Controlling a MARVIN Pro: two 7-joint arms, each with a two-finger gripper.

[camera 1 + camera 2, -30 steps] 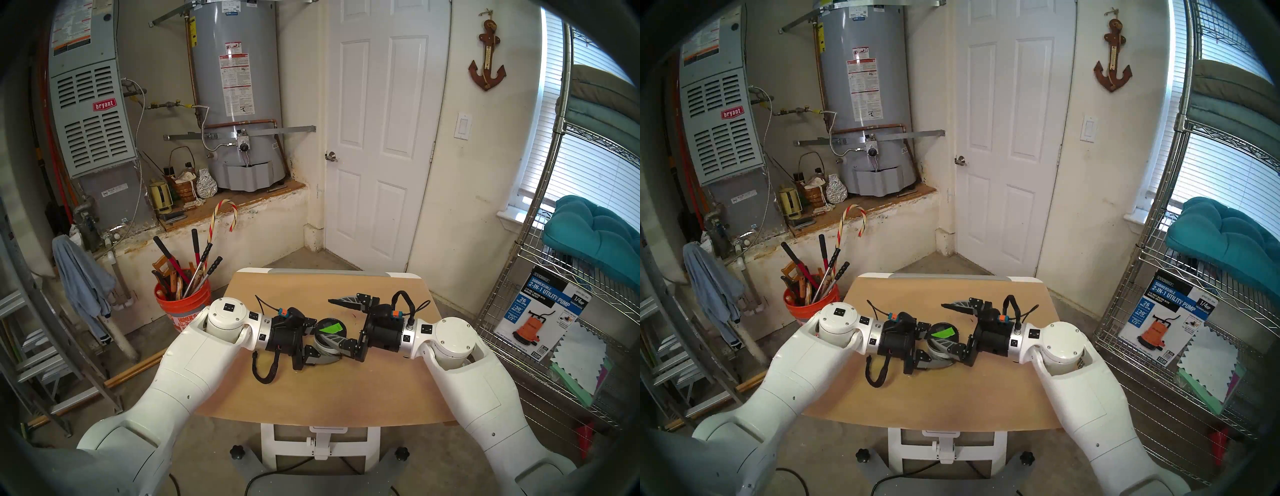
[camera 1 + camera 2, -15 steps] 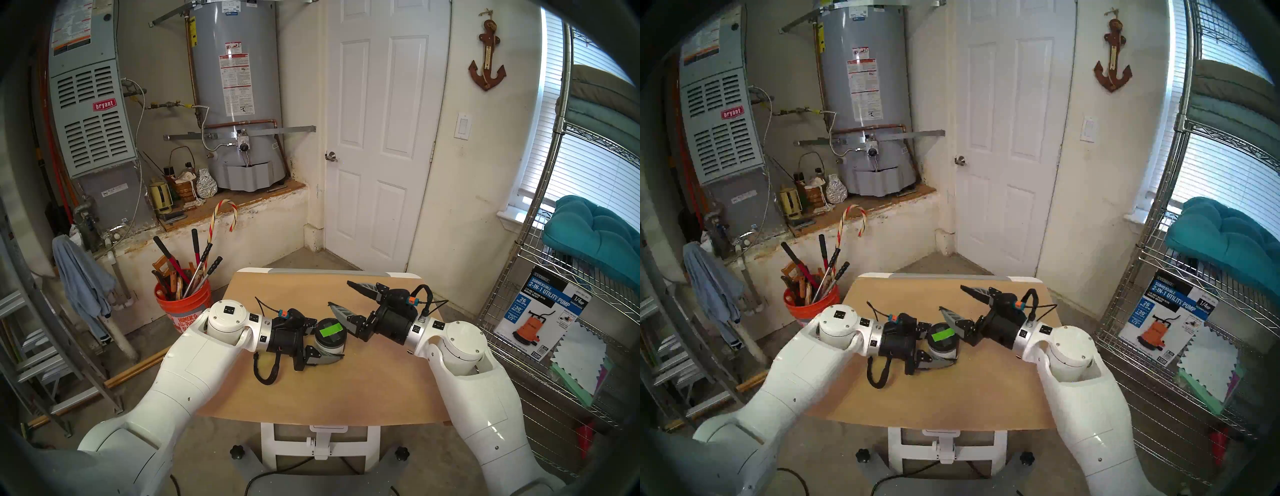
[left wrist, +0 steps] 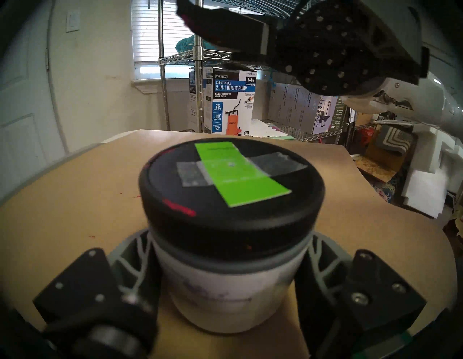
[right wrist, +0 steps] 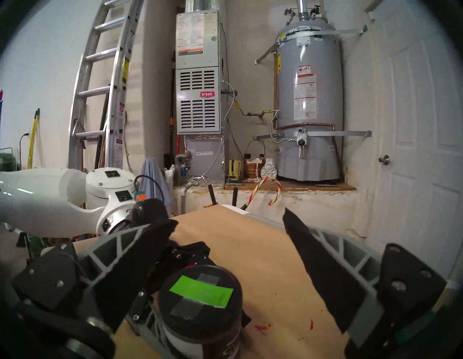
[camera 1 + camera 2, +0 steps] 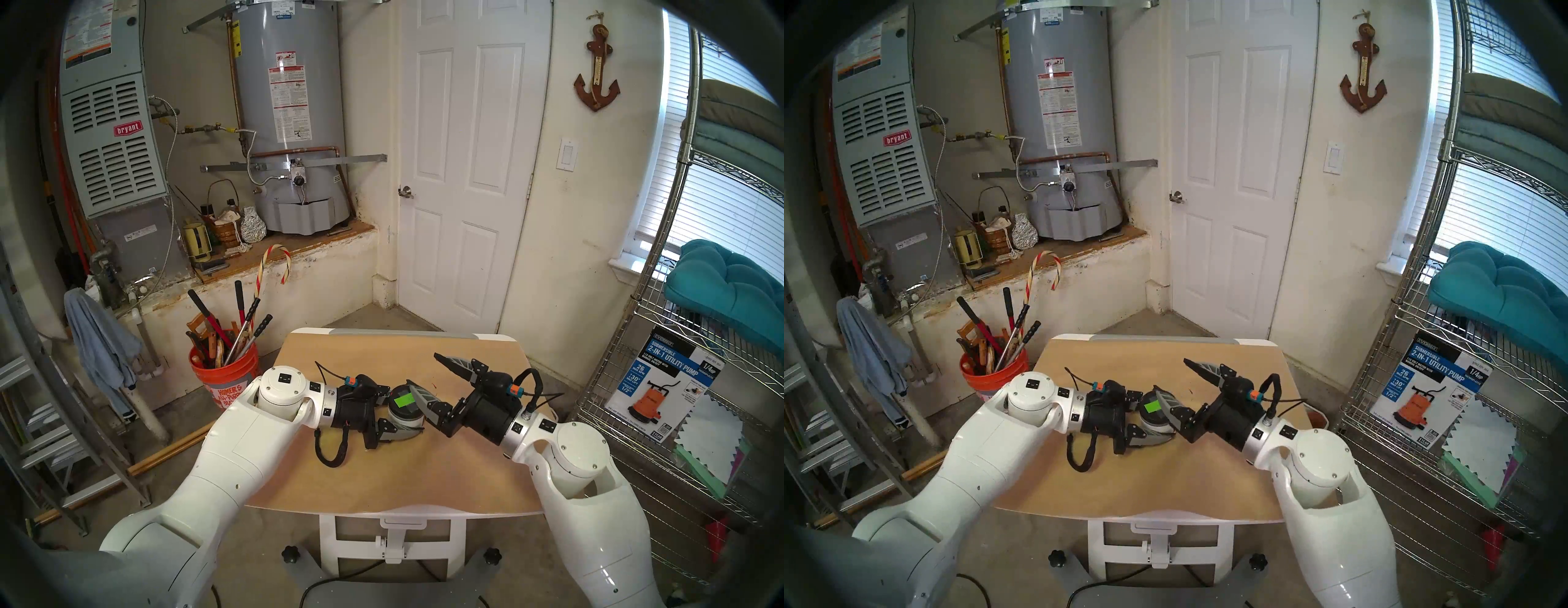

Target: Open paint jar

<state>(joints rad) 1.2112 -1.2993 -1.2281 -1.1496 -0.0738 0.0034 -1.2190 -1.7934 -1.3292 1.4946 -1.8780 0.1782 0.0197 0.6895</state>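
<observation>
Black-lidded paint jar upright on the desk, clamped at its body by the left tool; right tool spread wide, one finger over the lid. Left wrist: fingers hugging the white body (lid on). Right wrist: jar low between splayed fingers, untouched.

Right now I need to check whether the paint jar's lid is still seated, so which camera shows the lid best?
The left wrist view: the lid fills the frame, rim seated all around the paint jar. The right wrist view shows it smaller, from above. In both head views a right gripper finger covers part of it.
</observation>
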